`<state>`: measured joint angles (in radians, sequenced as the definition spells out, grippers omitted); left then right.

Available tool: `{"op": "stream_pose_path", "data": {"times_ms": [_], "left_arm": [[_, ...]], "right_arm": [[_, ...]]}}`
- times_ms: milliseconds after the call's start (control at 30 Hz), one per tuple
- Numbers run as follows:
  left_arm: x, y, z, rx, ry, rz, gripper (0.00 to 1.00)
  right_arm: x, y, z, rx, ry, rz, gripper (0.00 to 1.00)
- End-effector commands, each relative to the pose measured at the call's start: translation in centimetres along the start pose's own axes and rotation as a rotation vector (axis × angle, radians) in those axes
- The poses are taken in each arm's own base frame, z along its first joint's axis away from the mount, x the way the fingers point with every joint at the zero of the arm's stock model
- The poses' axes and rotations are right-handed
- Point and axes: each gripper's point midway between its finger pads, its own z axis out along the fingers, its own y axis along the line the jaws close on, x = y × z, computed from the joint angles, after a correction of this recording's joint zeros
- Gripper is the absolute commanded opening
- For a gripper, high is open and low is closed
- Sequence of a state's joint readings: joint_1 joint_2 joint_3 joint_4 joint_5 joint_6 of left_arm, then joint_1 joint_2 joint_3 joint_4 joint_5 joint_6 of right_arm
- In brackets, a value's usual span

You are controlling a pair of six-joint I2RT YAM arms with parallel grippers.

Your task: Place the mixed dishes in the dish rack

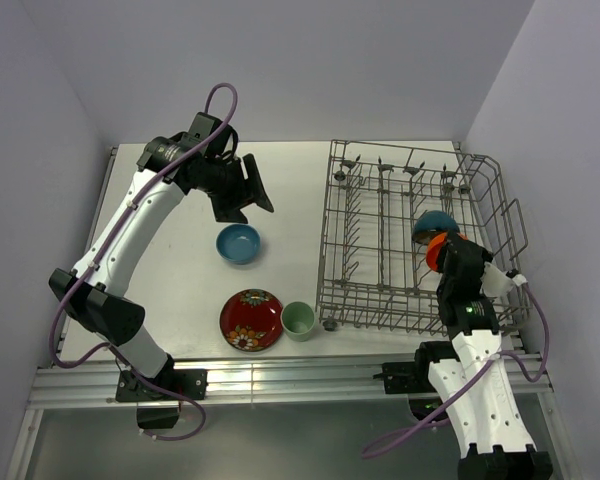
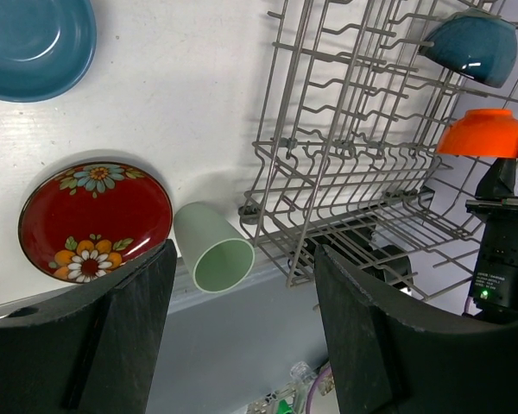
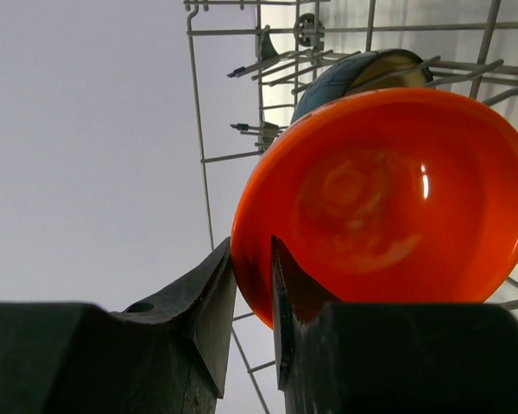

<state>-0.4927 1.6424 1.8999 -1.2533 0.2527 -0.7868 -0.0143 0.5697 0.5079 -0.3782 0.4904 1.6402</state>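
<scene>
Orange-red bowl [image 3: 388, 198] rim sits between the barely parted fingers of the right claw [image 3: 252, 250]; can't tell if they're pinching it. Just past it is a dark bowl [image 3: 345, 73], both in the dish rack [image 3: 197, 86]. Over the counter [image 2: 198, 103] the left claw [image 2: 243, 254] hangs wide open: blue bowl about under it, pale green cup [image 2: 198, 233] and red patterned plate [image 2: 95, 220] nearer the front edge.

Orange-red bowl [image 3: 380, 198] tilted in rack [image 1: 380, 250]; darker bowl [image 2: 470, 47] seemingly behind.

We count three bowls (a blue bowl [image 1: 238, 243], a dark bowl [image 1: 432, 221], an orange bowl [image 1: 435, 250]), one red flowered plate [image 1: 251, 319], one pale green cup [image 1: 298, 320] and one wire dish rack [image 1: 380, 240].
</scene>
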Motion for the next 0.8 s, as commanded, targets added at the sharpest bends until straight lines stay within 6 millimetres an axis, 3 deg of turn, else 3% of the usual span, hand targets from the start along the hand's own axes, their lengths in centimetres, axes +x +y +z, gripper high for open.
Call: {"op": "stream_pose_path", "data": {"times_ms": [0,133,233,767], "left_arm": [[0.0,-1.1,-0.7,0.054,-0.011,0.027,0.71],[-0.1,-1.4,-0.7,0.059,-0.012,0.028,0.71],[-0.2,-1.3,-0.7,0.058,-0.013,0.026,0.71],[-0.5,-1.6,-0.5,0.061,-0.015,0.035,0.71]], "right_arm": [[0.3,-4.1,0.2,0.116,0.012,-0.053,0.28],[0.3,-4.2,0.1,0.122,0.014,-0.057,0.31],[0.3,-4.6,-0.1,0.134,0.022,-0.070,0.39],[0.2,-4.7,-1.9,0.157,0.065,-0.107,0.42]]}}
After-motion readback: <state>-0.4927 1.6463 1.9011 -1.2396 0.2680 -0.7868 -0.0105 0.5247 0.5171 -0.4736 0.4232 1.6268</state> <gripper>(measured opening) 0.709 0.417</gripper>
